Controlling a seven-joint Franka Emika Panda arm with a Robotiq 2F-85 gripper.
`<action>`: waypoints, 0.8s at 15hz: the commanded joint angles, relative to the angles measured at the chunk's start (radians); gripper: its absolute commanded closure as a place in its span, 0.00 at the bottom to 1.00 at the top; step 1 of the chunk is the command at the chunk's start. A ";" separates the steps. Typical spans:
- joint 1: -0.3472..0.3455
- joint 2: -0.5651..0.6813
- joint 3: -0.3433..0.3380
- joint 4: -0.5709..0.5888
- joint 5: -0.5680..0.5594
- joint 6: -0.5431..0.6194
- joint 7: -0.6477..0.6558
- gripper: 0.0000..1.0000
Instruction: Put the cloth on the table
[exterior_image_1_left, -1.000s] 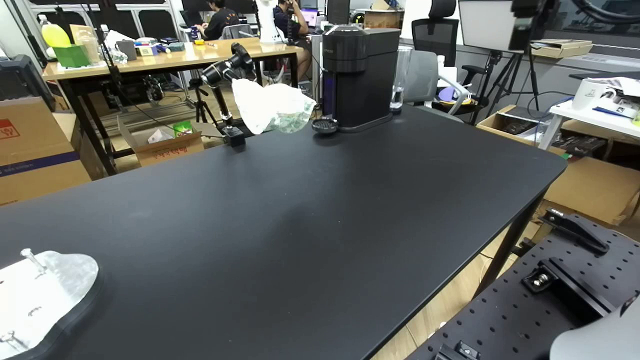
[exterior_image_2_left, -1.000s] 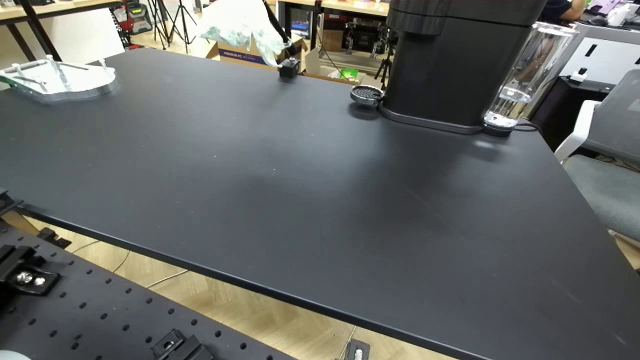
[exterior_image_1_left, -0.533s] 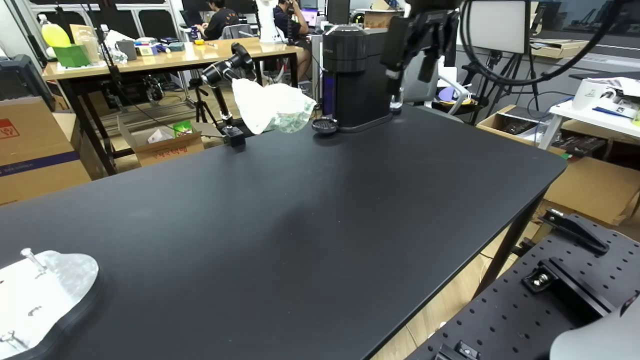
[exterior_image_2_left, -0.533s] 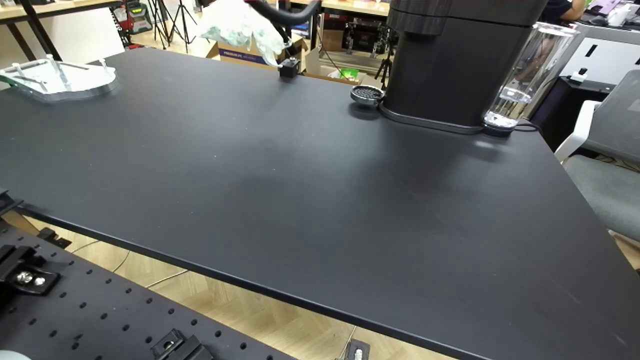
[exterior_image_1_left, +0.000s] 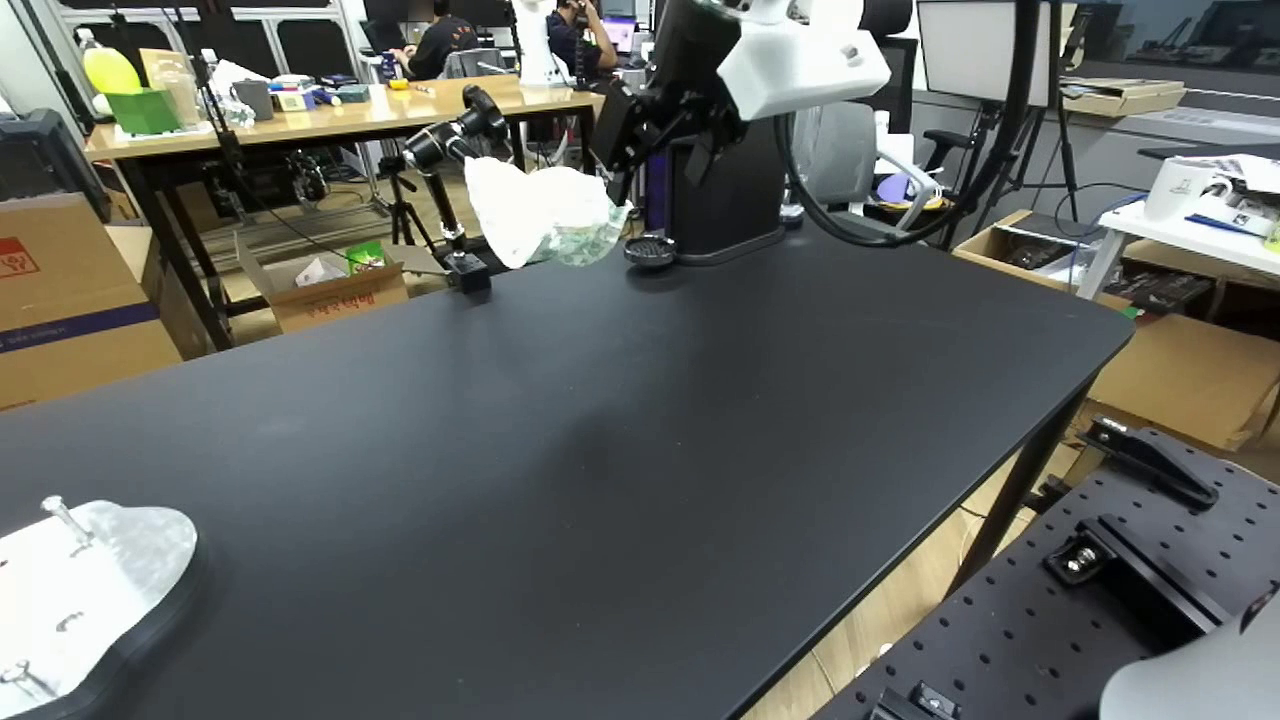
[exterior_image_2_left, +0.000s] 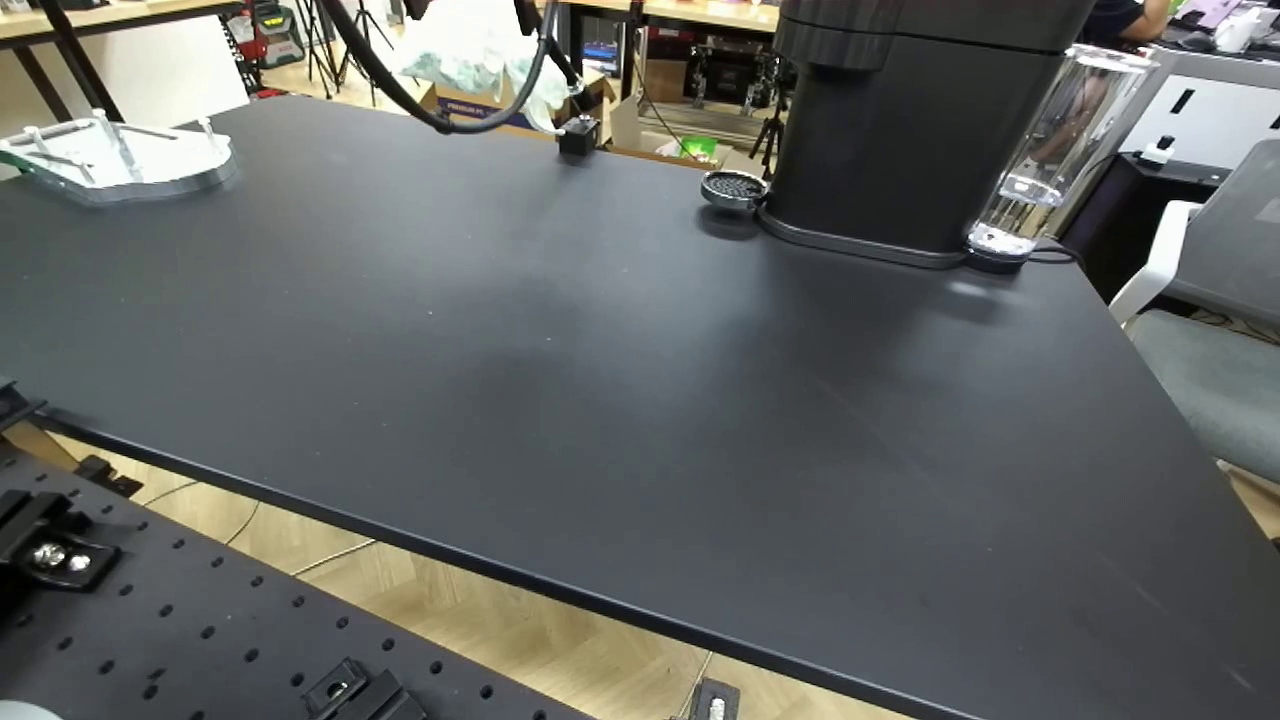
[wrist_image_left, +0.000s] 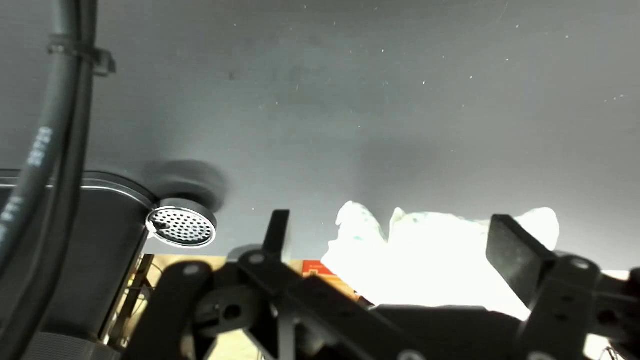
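Black tabletop (exterior_image_2_left: 620, 400); green-patterned white cloth (exterior_image_1_left: 545, 212), hanging; Robotiq gripper (wrist_image_left: 395, 230), jaws parted; step: likely pre-grasp; next: align, clasp

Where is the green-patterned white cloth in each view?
In an exterior view: cloth, upper, left of centre.
In an exterior view: cloth, top edge, left of centre.
Wrist view: cloth, lower right of centre.
Landmark: round silver-rimmed perforated tray, right of cloth in both exterior views, left in wrist view.

white arm (exterior_image_1_left: 805, 65), black claw (wrist_image_left: 390, 227) angled downward, fingers (wrist_image_left: 517, 252) spread wide
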 joint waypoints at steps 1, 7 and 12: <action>-0.050 0.112 0.050 0.062 -0.059 0.100 0.052 0.00; -0.121 0.191 0.091 0.123 -0.189 0.184 0.042 0.00; -0.059 0.216 0.077 0.150 -0.152 0.173 0.017 0.47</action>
